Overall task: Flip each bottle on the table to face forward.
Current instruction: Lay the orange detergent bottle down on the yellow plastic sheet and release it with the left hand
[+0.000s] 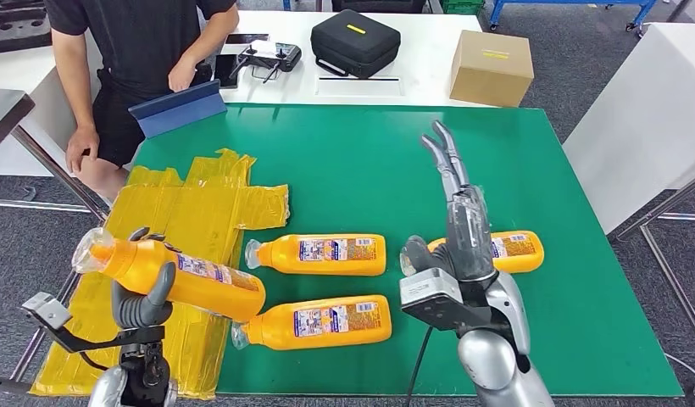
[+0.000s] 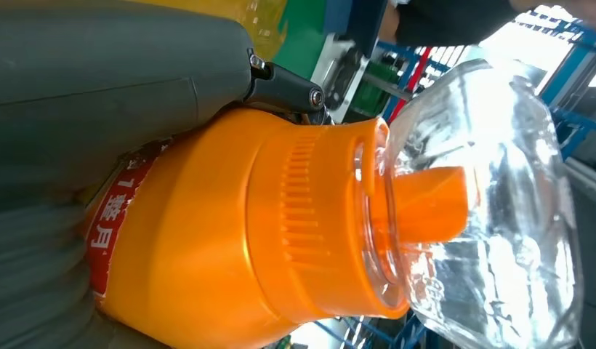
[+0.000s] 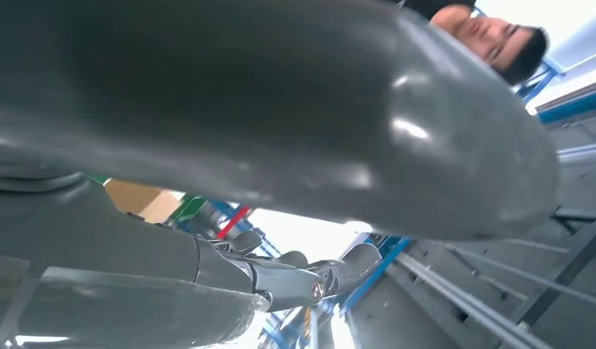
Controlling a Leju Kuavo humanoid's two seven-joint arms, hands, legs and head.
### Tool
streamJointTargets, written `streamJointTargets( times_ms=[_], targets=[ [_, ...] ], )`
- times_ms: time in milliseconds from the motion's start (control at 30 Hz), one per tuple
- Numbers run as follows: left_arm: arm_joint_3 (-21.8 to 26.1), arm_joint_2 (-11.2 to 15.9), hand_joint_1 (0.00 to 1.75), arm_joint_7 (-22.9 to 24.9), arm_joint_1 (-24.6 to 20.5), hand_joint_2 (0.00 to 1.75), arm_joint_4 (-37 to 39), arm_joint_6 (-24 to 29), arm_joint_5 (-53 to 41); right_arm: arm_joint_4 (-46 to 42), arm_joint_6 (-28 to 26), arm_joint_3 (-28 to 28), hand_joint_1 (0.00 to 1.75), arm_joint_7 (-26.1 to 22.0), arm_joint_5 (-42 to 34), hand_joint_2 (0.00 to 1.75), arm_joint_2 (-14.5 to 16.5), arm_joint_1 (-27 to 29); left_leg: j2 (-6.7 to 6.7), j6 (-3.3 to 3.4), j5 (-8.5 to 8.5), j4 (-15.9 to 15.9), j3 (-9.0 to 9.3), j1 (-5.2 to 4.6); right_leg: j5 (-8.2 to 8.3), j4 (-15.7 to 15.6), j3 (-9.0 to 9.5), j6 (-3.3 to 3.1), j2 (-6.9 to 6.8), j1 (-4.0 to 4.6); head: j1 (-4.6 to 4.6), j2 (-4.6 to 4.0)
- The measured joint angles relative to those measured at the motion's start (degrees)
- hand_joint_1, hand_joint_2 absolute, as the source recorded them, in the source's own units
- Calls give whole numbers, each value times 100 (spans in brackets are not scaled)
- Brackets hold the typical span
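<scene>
Green table top point(image 1: 361, 161) carries yellow sheeting point(image 1: 191, 212) at left and three orange bottles lying flat: middle one point(image 1: 323, 254), near one point(image 1: 319, 322), right one point(image 1: 518, 251). Left hand point(image 1: 141, 301) grasps a fourth bottle point(image 1: 170, 273) above the sheeting; right hand point(image 1: 453, 191) hovers, fingers outstretched, released.

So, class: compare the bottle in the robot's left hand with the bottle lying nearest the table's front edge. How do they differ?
The held bottle is gripped by the left hand and lifted above the yellow sheet; the front bottle lies flat on the green table, untouched. The held bottle tilts, cap end raised; the front bottle lies level. Both are orange with clear caps pointing left.
</scene>
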Motion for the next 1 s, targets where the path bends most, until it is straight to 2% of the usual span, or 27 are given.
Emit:
streamJointTargets(
  times_ms=[167, 300, 500, 600, 700, 867, 1000],
  targets=[
    [230, 52, 175, 2, 11, 175, -97, 27, -193, -267, 78, -272, 0, 36, 185, 0, -71, 301, -1, -1, 1, -1, 4, 4, 0, 1, 2, 0, -1, 2, 1, 0],
    [566, 189, 175, 9, -183, 175, -123, 200, -845, -386, 494, -614, 0, -20, 529, 0, 112, 645, 0, -1, 1, -1, 3, 5, 0, 2, 1, 0, 0, 2, 1, 0],
    [1005, 510, 175, 228, -1043, 175, 49, 1121, -3437, -367, 1097, -952, 0, -164, 927, 0, 638, 825, -3, -11, 11, -2, 3, 12, 2, 6, 2, -3, -1, 5, 1, 0],
    [1098, 643, 175, 307, -1400, 175, 212, 1400, -4139, -316, 1232, -1033, 0, -169, 996, 0, 812, 820, -4, -11, 14, -2, 3, 12, 3, 7, 3, -3, -1, 5, 1, 0],
    [1124, 754, 175, 388, -1661, 175, 398, 1708, -4834, -257, 1358, -1089, 0, -176, 1071, 0, 945, 781, -6, -10, 15, -1, 0, 12, 3, 7, 3, -2, -2, 4, 3, 0],
    [1038, 1061, 175, 772, -2344, 175, 1073, 2396, -6961, -67, 1592, -1153, 0, -183, 1169, 0, 1120, 595, -4, -10, 17, 0, -3, 12, 7, 7, -1, 3, -1, 3, 2, 0],
    [926, 1238, 175, 887, -2693, 175, 1436, 2569, -7511, 75, 1638, -1174, 0, -183, 1177, 0, 1170, 489, -5, -11, 20, 0, -3, 12, 8, 8, 1, 4, -1, 3, 2, 0]
  ],
)
